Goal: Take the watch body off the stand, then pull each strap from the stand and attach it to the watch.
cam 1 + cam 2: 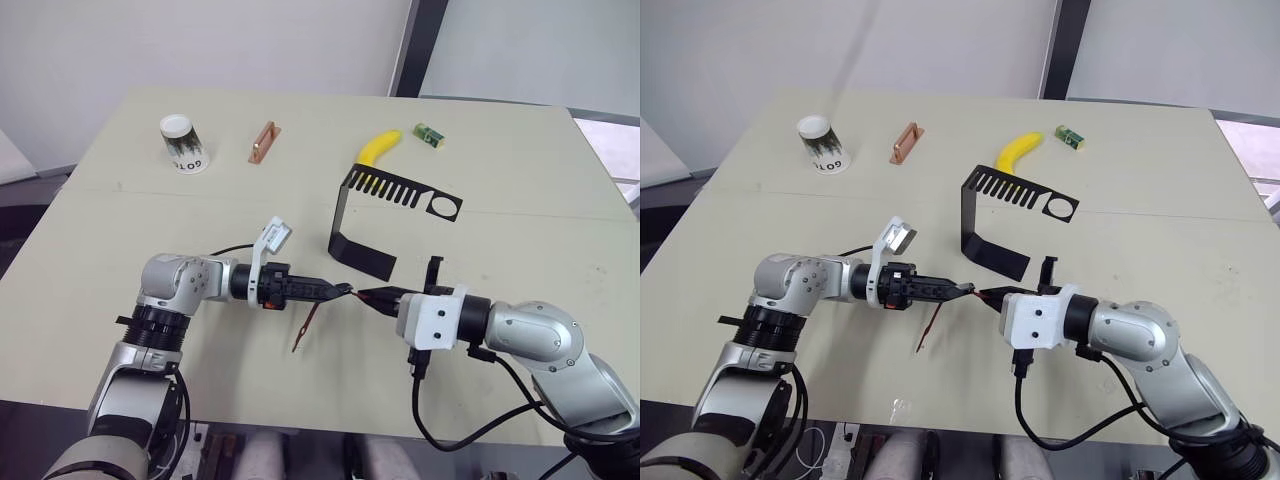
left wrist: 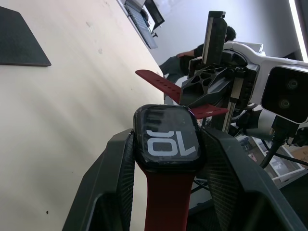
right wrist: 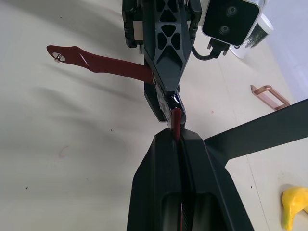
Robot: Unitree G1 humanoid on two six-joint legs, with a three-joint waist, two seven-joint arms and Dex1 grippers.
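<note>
Left wrist view, left fingers clamping watch body, right fingers pinching second strap.

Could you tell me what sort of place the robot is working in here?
Probably a lab or office test room: a plain pale table set against a white wall, laid out with unrelated props, namely a banana, a paper cup and a copper-coloured bar. The left wrist view shows a person seated beyond the table.

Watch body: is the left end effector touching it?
Touching. Left wrist view shows the watch body pinched between the left end effector fingers, both pressing its sides.
</note>
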